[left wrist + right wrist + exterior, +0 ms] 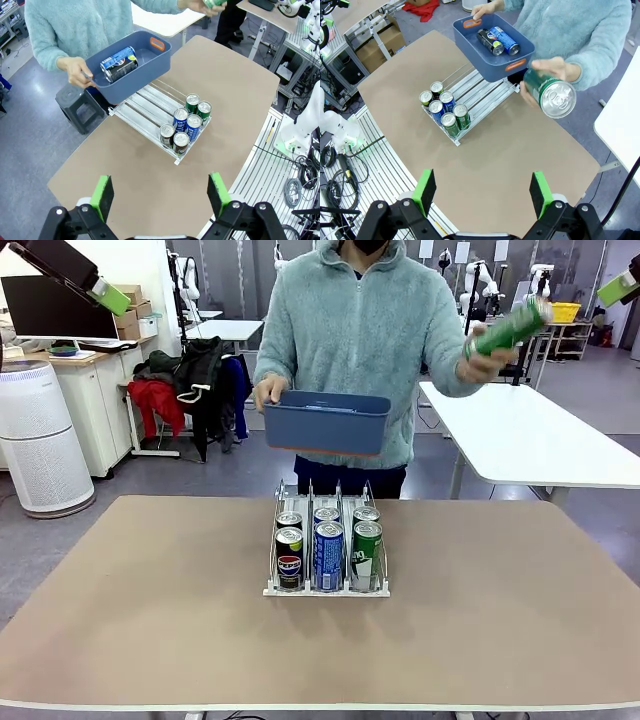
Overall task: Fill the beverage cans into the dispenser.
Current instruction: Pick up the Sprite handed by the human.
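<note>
Dispenser (326, 592), table centre: six cans (328, 552) at the near end, two per lane. Green can (508, 328): grasped in the person's hand (480, 362), raised near the right gripper (482, 181), whose jaws are wide and empty. Left gripper (160, 182) likewise. Advice: grip the can mid-body, squarely.

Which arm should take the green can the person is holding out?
Right, probably. The green can is held on the robot's right side, near the open right gripper; the left gripper hangs farther off.

Six cans (447, 100) stand in the rack (481, 93) on the counter (515, 165); a person holds a green can (550, 95) beside a blue bin (493, 70).
</note>
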